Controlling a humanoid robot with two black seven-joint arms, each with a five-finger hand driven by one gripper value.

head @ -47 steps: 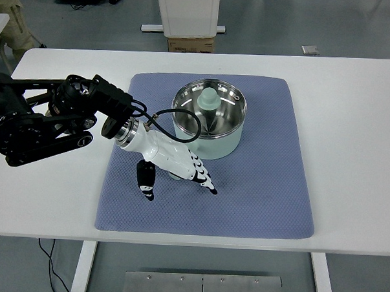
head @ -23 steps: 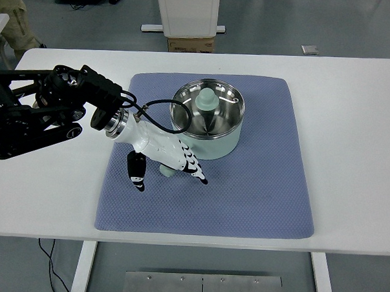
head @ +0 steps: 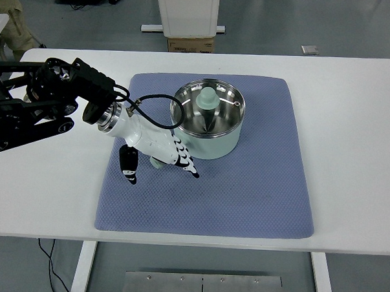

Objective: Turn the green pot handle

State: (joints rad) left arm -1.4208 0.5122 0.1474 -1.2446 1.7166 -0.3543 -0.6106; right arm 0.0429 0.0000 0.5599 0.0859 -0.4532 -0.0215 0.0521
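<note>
Head view: a white table (head: 350, 146) fills the frame, with a blue-grey mat (head: 258, 187) spread over its middle. A pale green pot (head: 208, 121) with a shiny steel inside stands on the upper middle of the mat, and a pale green knob (head: 206, 102) stands on top of its glass lid. The pot's green handle (head: 157, 162) sticks out toward the lower left of the pot, low over the mat, and only a short stub of it can be seen. The left hand (head: 157, 149), white with black fingertips, comes in from the left edge on a black arm (head: 41, 104) and lies over that handle, its fingers (head: 186, 164) draped across it and pointing to the lower right, the thumb (head: 128, 165) hanging down apart from them to the left. Whether the fingers truly clasp the handle or only rest on it cannot be told. A black cable (head: 154, 118) loops from the wrist up beside the pot's rim. At the top of the frame, beyond the table, stand a white post (head: 188, 13) and a cardboard box (head: 191, 43) on the grey floor.
</note>
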